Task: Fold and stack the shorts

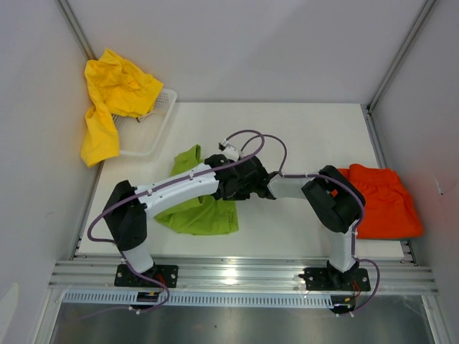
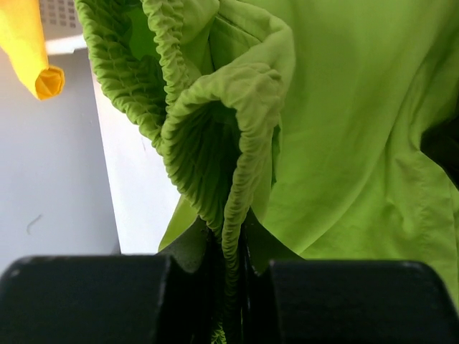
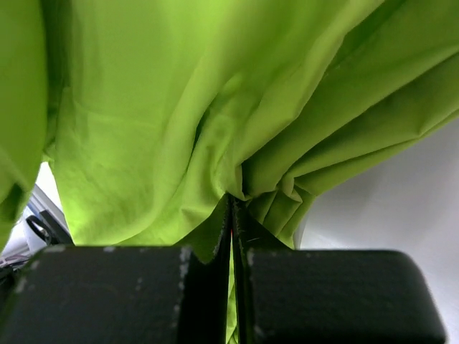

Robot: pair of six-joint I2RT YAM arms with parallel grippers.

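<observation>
Plainly, the lime green shorts (image 1: 197,208) are behaving as thin, light, floppy cloth. They are sagging in soft folds from two pinch points and trailing down onto the tabletop (image 1: 308,136) left of centre, partly under the left arm (image 1: 172,188). Nothing about them is looking fragile or slippery, but they are holding no shape of their own, so any fold is depending on where they are being gripped. The puckered elastic waistband (image 2: 240,179) is offering the thickest, firmest purchase, and the left fingers (image 2: 86,301) are clamping on it, the ruffled band running down into the narrow gap between them. The right fingers (image 3: 344,294) are pressing together on a thin pleat of the plain fabric, a weaker hold that is probably going to slip first under a tug. Both pairs are sitting close together above the middle of the tabletop, so taking the waistband nearer its two ends would likely be spreading the garment flatter. Farther out, orange-red shorts (image 1: 380,201) are lying flat at the right edge, well apart, and yellow shorts (image 1: 115,93) are draping over the white basket (image 1: 161,122) at the far left corner.
</observation>
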